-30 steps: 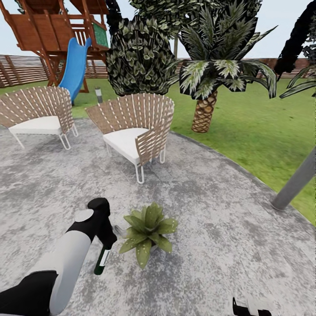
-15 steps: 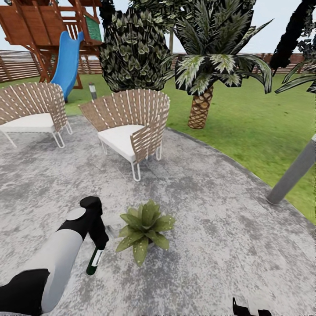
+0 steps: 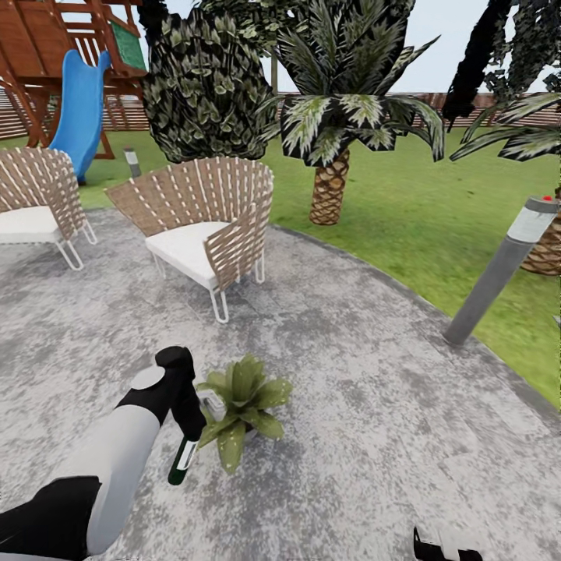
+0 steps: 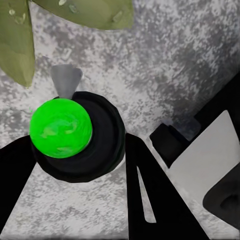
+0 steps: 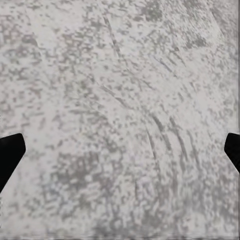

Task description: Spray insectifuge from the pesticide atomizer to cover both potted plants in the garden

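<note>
On the round grey stone patio [image 3: 374, 374] stands a potted plant [image 3: 238, 407], a low rosette of speckled green leaves; its pot is hidden under them. Just left of it my left gripper [image 3: 191, 435] is shut on the pesticide atomizer [image 3: 183, 461], a dark green bottle with a white label that hangs tilted, its grey head near the leaves. In the left wrist view the atomizer [image 4: 62, 127] sits end-on between the black fingers [image 4: 147, 195], its grey nozzle toward the potted plant's leaves [image 4: 85, 12]. My right gripper [image 3: 442, 547] hangs low and open over bare stone [image 5: 120, 150].
Two slatted chairs [image 3: 204, 226] [image 3: 35, 206] stand behind the plant. A grey bollard lamp [image 3: 499, 273] leans at the patio's right edge. Lawn [image 3: 421, 210], a palm [image 3: 327, 187], a dark bush, a blue slide [image 3: 78, 109] and the wooden fence lie beyond.
The view has swung to the right, so chairs and slide sit further left and the lamp shows whole. My left gripper with the atomizer has closed in on the plant's leaves.
</note>
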